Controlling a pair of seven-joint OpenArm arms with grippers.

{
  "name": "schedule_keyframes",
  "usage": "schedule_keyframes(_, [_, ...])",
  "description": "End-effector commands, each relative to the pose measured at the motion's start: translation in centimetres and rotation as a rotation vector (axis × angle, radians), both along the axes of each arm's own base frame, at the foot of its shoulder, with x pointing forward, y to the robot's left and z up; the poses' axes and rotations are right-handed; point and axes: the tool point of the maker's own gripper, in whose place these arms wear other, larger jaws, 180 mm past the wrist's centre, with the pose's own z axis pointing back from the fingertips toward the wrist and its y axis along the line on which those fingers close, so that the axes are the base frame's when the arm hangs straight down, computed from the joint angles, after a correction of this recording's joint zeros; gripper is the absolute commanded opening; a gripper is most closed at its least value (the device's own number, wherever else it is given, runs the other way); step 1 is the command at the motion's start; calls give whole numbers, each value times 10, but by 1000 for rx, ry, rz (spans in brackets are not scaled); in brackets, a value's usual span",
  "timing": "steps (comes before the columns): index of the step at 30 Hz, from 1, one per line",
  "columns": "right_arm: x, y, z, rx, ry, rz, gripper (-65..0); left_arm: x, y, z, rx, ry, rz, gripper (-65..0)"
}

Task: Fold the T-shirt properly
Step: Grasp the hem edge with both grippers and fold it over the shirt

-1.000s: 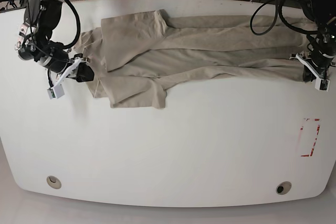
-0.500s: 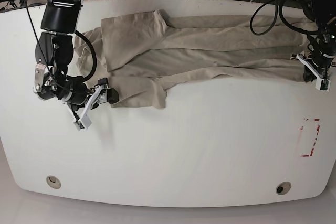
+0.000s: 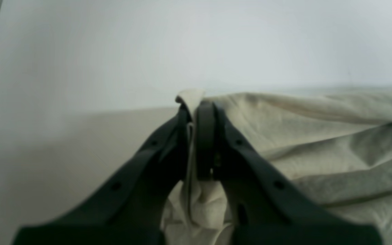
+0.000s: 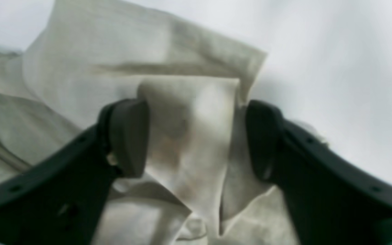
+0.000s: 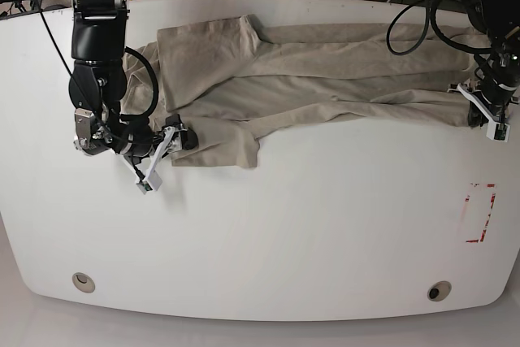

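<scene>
T-shirt (image 5: 325, 71) stretched long along the far edge of the bench (image 5: 309, 233), sides already folded inward, one sleeve end lapped over near the left-hand end in the base view.

Left gripper (image 5: 487, 115) at the opposite end, jaws pinched tight on a bunched corner of hem — cloth squeezed between them in the left wrist view.

Right gripper (image 5: 166, 148) low over the sleeve-end corner, jaws spread wide, a folded flap of fabric (image 4: 189, 136) lying between them but not clamped; possibly brushing one pad, hard to tell through the blur.

Step in hand, by the look of it: taking a fresh hold at the collar end ahead of the lengthwise fold.

To do it well: sink the open jaws far enough to catch every layer of the flap, not just the top ply. Close squarely on the edge — no twist. Hold the far hem taut so the panel lies flat. Lift both ends evenly to avoid dragging creases into the body.
</scene>
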Motion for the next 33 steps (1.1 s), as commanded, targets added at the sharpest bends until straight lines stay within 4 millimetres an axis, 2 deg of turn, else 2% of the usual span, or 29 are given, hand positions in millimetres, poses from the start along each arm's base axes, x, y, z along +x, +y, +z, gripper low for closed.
schedule_keyframes(1, [19,5,21,35,-78,-8,-404,9,5,14,8,-50,-3,-650])
schedule_keyframes(3, [19,8,22,39,-78,-5,-571,9,5,13,6,-49,-3,-650])
schedule_keyframes(4, [20,8,22,39,-81,-4,-631,9,5,13,5,-48,-2,-650])
schedule_keyframes(5, [19,9,22,39,-83,4,-650,9,5,13,5,-48,-2,-650])
schedule_keyframes(7, [19,11,25,40,-102,39,-650,9,5,13,4,-48,-2,-650])
schedule_keyframes(12, [15,15,47,21,-191,86,-650,9,5,13,5,-48,-3,-650])
schedule_keyframes(13, [15,9,55,11,-220,76,-650,10,5,14,8,-49,-4,-650])
schedule_keyframes(18, [-2,-24,72,-60,-230,22,-650,12,8,19,14,-64,0,-650])
schedule_keyframes(22, [-13,-31,82,-94,-253,15,-650,24,12,32,26,-96,-2,-650])
schedule_keyframes(33, [-60,-41,82,16,-223,-40,-650,25,18,41,57,-105,-8,-650])
